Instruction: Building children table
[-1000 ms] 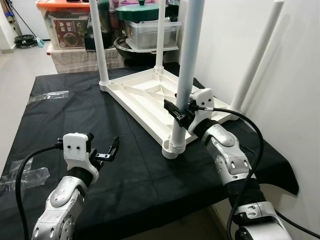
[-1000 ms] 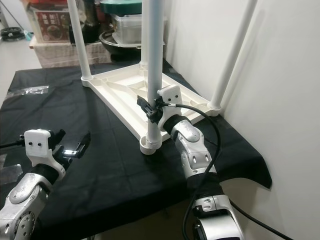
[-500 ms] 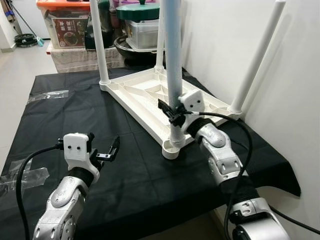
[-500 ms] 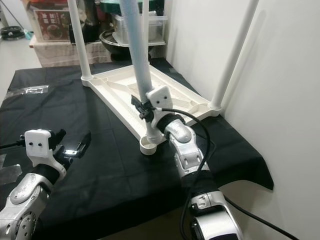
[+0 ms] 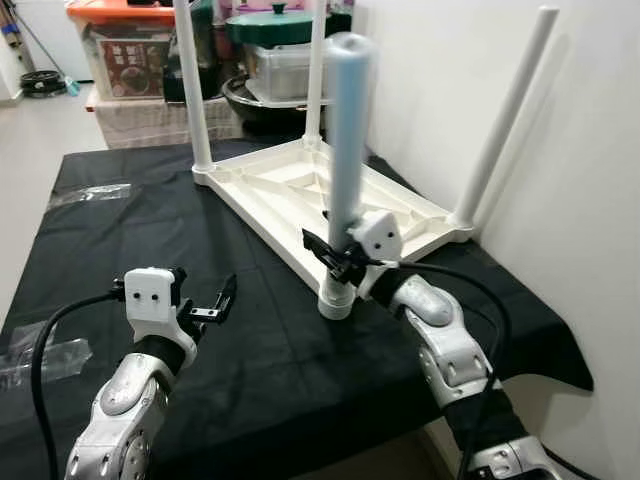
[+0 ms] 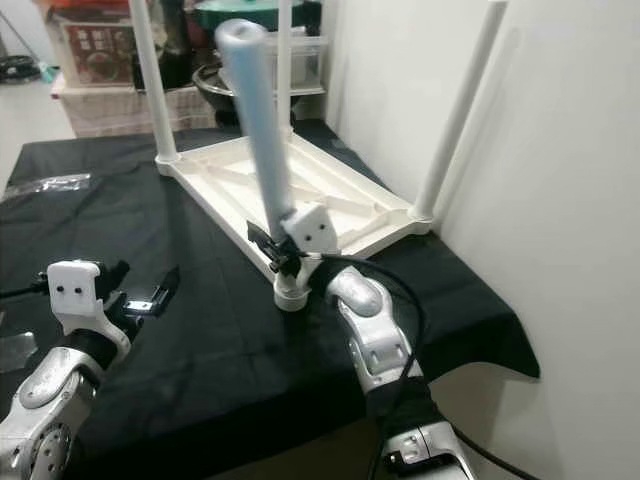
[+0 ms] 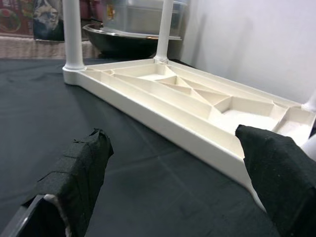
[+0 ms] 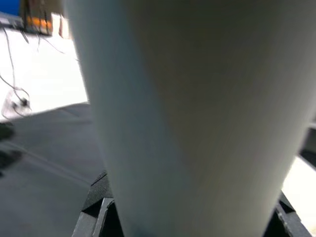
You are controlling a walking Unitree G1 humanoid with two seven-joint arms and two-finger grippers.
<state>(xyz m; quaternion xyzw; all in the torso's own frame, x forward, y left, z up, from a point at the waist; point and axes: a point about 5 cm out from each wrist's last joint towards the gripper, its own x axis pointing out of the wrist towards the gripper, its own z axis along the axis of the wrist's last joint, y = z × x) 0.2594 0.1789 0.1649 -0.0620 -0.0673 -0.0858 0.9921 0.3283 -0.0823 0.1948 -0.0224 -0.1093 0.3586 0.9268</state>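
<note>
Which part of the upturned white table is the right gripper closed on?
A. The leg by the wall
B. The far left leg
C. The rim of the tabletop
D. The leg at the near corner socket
D: the right gripper is shut on the near leg just above its corner socket, while the left gripper hangs open over the black cloth.
</note>
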